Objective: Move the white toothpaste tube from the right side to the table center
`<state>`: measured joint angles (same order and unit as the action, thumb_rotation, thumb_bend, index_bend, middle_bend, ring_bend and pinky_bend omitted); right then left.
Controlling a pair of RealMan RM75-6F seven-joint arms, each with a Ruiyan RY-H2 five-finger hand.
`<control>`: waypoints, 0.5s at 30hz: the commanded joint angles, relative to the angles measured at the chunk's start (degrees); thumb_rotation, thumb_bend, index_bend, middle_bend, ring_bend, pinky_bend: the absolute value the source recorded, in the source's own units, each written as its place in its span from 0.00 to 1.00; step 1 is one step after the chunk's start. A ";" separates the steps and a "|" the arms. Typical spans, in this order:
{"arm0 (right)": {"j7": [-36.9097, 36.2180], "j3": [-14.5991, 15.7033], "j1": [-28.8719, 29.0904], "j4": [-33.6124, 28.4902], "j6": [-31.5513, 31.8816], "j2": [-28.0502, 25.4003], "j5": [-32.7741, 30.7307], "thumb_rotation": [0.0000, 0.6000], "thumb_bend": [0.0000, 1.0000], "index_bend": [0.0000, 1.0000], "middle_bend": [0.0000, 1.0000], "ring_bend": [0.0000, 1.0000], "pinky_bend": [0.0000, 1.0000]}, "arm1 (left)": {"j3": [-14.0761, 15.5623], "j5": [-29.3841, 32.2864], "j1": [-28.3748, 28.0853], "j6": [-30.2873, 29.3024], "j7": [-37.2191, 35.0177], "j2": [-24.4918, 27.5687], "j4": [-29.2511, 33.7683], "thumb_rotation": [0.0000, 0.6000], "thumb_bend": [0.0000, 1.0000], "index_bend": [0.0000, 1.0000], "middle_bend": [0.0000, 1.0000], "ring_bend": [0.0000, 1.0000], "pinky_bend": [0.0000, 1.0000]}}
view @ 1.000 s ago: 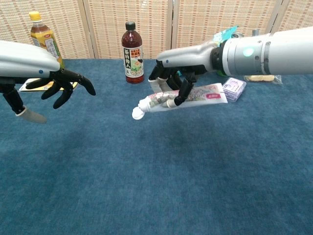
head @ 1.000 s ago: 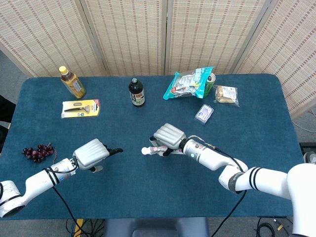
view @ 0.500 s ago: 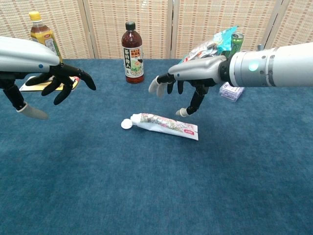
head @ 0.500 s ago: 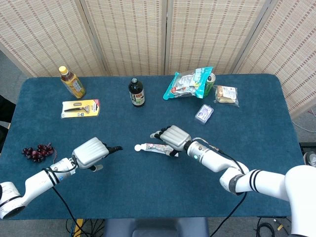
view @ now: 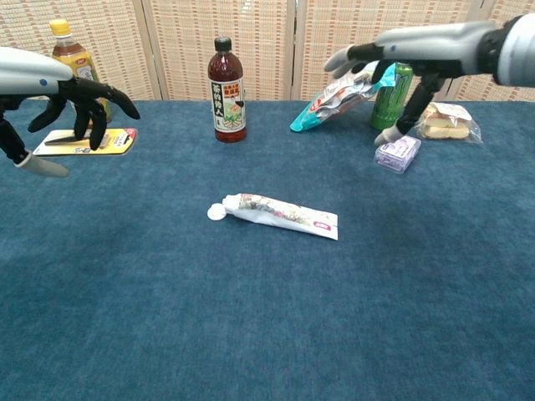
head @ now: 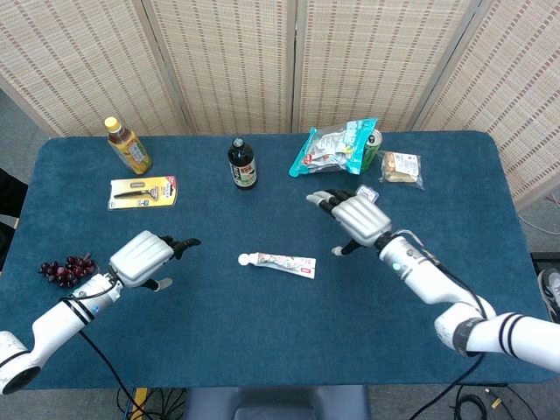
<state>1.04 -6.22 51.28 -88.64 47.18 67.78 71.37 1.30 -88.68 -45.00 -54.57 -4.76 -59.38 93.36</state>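
Toothpaste tube [head: 278, 262]: lies flat at the middle of the blue worktop [head: 262, 341], white cap toward the robot's left, free of both hands.
Head view only: grapes [head: 63, 269] near the left edge, beside the left forearm; the right arm's whole reach from wrist to elbow.
Chest view only: the right hand's dark fingers [view: 415, 93] spread and hanging over the small purple packet [view: 396, 154]; green can [view: 390, 83] behind the snack bag [view: 338, 96].
Change: a second ago the right hand gripped the tube above the worktop; it has since set it down and drawn back to the right.
Right hand [head: 357, 215]: released, raised, palm down, holding nothing.
Left hand [head: 147, 256]: released, fingers spread, hovering well left of the tube, near the razor pack [head: 143, 191].
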 commanded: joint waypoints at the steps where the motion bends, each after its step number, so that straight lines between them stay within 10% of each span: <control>1: 1.03 0.80 -5.93 -3.69 6.51 -4.87 -1.05 1.00 0.17 0.00 0.15 0.12 0.19 | -1.50 5.68 3.68 -2.72 1.42 0.50 -0.04 1.00 0.20 0.13 0.36 0.35 0.51; 15: 5.14 5.07 -24.32 -4.91 26.14 -9.04 -1.38 1.00 0.19 0.06 0.25 0.17 0.21 | -2.36 22.79 18.89 -17.17 10.70 -0.69 2.30 1.00 0.20 0.12 0.26 0.25 0.36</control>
<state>5.03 -2.24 29.75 -93.27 70.58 59.07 70.12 -0.93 -68.49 -29.01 -68.50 3.49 -59.48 94.67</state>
